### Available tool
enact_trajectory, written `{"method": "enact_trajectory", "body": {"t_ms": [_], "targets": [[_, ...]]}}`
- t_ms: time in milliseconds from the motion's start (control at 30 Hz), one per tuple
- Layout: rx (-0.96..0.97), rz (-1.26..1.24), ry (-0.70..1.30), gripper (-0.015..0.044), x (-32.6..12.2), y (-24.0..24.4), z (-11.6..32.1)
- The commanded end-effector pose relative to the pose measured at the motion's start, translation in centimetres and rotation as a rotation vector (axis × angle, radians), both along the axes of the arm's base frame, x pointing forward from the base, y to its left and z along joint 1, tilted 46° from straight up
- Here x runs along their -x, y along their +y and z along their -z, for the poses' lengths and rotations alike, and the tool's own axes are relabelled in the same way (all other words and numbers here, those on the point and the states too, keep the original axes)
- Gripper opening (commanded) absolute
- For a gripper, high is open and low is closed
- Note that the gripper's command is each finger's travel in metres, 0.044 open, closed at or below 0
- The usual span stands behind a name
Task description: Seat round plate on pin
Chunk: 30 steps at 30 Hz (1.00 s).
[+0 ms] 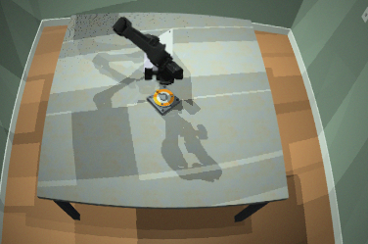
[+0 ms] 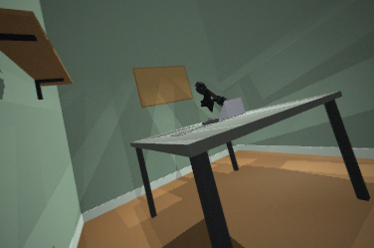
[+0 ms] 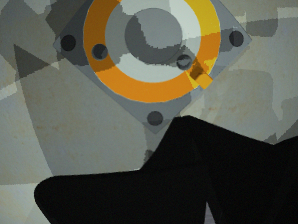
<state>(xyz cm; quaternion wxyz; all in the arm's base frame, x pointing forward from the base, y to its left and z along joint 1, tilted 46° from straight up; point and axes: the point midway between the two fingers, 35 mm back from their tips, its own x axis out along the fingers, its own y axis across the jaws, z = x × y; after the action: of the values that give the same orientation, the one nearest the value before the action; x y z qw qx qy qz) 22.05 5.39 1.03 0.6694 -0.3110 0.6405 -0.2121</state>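
The round plate (image 1: 163, 97) (image 3: 150, 93), white inside with an orange ring, sits around the grey post (image 3: 153, 36) on the dark square base (image 3: 226, 52) (image 2: 210, 122). Its orange tab (image 3: 205, 81) points to the lower right in the wrist view, with a dark round hole (image 3: 184, 61) just inward of it. Another dark round spot (image 3: 100, 51) shows at the ring's left; whether it is a hole or the pin I cannot tell. The plate's tilt is too small to make out. My gripper (image 1: 167, 82) (image 2: 210, 109) (image 3: 181, 124) is shut and empty, above and beside the base, apart from the plate.
The arm reaches over from its pale mount panel (image 1: 168, 41) (image 2: 233, 108) behind the base. The base stands on the grey table (image 1: 210, 134), with screw-like dark spots at its corners. The arm's shadow falls across plate and table.
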Motion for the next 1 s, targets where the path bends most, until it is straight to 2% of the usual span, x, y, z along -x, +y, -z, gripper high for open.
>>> {"method": "enact_trajectory", "body": {"t_ms": [0, 400, 967], "targets": [[0.036, 0.015, -0.018, 0.0, 0.2, -0.9, -0.6], [0.037, 0.015, -0.019, 0.0, -0.3, -4.3, 2.7], [0.038, 0.015, -0.02, 0.0, -1.5, -5.4, 1.5]]}}
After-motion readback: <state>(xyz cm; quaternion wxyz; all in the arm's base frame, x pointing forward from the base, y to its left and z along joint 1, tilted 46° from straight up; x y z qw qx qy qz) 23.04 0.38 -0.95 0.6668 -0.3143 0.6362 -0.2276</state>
